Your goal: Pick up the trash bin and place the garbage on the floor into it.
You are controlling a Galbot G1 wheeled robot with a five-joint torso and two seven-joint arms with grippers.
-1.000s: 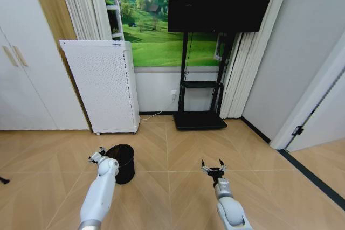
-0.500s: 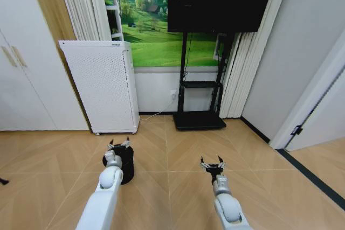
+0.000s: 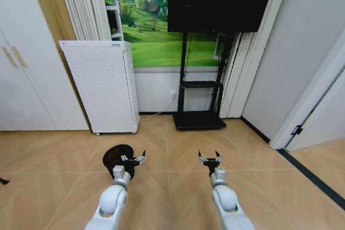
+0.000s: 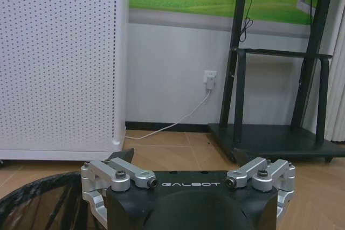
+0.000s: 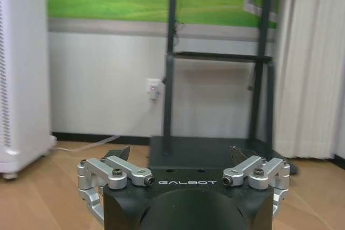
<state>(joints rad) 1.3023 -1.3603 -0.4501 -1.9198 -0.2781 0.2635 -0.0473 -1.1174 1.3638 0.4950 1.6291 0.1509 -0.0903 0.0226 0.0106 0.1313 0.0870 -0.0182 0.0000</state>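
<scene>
The trash bin (image 3: 115, 158), small, black and round with mesh sides, stands on the wooden floor in front of the white appliance. My left gripper (image 3: 133, 159) is open just at the bin's right rim, holding nothing. In the left wrist view the open left gripper (image 4: 185, 157) points at the wall, with the bin's rim (image 4: 38, 200) low beside it. My right gripper (image 3: 208, 158) hangs open and empty over bare floor, well right of the bin; the right wrist view shows the same gripper (image 5: 181, 152) facing the TV stand. The garbage is out of view.
A tall white perforated appliance (image 3: 102, 87) stands against the wall behind the bin, with a cable running to a wall socket (image 4: 209, 79). The black TV stand (image 3: 199, 119) sits to its right. A white cupboard (image 3: 24, 68) is at left and a door (image 3: 318, 111) at right.
My left gripper has swung from over the bin's left side across to its right rim, uncovering the bin's mouth. The right gripper has edged slightly forward.
</scene>
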